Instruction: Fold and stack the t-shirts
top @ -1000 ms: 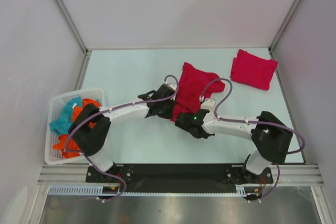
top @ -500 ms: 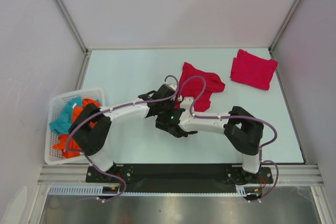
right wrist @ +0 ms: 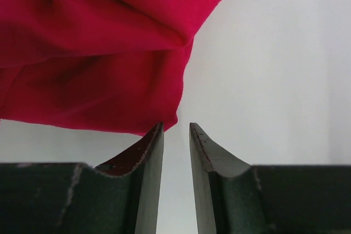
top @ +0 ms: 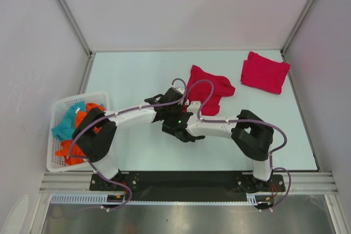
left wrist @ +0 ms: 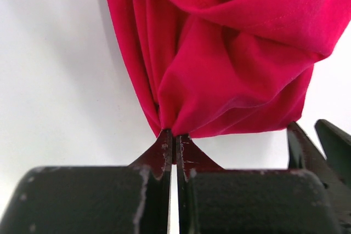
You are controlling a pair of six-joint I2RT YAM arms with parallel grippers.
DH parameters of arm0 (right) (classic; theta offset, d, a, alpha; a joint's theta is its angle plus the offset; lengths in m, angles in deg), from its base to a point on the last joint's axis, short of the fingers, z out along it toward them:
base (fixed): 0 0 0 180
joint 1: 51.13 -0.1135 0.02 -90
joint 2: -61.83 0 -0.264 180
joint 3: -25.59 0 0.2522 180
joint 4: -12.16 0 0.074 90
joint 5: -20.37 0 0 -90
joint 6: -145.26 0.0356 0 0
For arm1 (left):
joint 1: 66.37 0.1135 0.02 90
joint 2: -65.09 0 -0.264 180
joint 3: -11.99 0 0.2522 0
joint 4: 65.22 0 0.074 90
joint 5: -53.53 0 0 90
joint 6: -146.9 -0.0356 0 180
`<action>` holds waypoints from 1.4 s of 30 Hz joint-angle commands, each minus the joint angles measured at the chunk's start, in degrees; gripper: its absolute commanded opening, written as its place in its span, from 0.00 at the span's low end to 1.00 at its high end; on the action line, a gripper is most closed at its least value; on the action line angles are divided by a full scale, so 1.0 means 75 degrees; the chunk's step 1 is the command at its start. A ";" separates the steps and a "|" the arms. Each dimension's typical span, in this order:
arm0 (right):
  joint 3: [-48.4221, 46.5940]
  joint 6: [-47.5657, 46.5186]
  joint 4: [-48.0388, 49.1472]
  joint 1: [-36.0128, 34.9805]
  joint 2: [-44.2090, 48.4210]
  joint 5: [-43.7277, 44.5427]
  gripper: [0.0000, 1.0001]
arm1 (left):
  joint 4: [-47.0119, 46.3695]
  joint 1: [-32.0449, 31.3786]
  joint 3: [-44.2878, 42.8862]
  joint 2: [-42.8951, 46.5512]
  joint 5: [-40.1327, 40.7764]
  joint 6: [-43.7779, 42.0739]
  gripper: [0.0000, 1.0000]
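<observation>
A crumpled crimson t-shirt lies mid-table. My left gripper is shut on its near hem; in the left wrist view the cloth bunches into the pinched tips of the gripper. My right gripper sits just beside the left one, its dark fingers showing at the lower right of that view. In the right wrist view the jaws of the gripper stand slightly open with nothing between them, and the shirt's edge lies just ahead to the left. A second, folded t-shirt lies at the back right.
A white basket holding teal and orange clothes stands at the table's left edge. White walls with metal posts close in the table on the left, back and right. The two forearms lie close together across the table's near middle.
My right gripper has let go of the shirt, opened a little and slid left next to the left gripper. The shirt's near end has drawn up shorter. The left gripper kept its grip.
</observation>
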 commanded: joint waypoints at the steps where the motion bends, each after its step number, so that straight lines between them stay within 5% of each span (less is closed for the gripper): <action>1: -0.0309 -0.0217 0.0255 0.0041 -0.0102 0.0094 0.31 | 0.0162 0.0011 -0.0415 -0.0016 -0.0074 -0.0185 0.00; 9: 0.0018 -0.0382 0.0805 0.0099 -0.0359 -0.0221 0.31 | 0.0221 0.0011 -0.0451 -0.0005 -0.0062 -0.0185 0.00; 16: 0.0581 -0.0581 0.1719 0.0100 -0.0477 -0.0667 0.07 | 0.0233 0.0023 -0.0451 0.0030 -0.0074 -0.0220 0.00; 22: 0.0932 -0.0617 0.1838 -0.0017 -0.0150 -0.0410 0.02 | 0.0291 0.0058 -0.0310 0.0241 -0.0074 -0.0279 0.00; 42: 0.1554 0.1632 -0.1302 -0.1060 0.1644 0.0434 0.00 | 0.0772 0.0140 0.1366 0.2104 -0.0039 -0.0056 0.00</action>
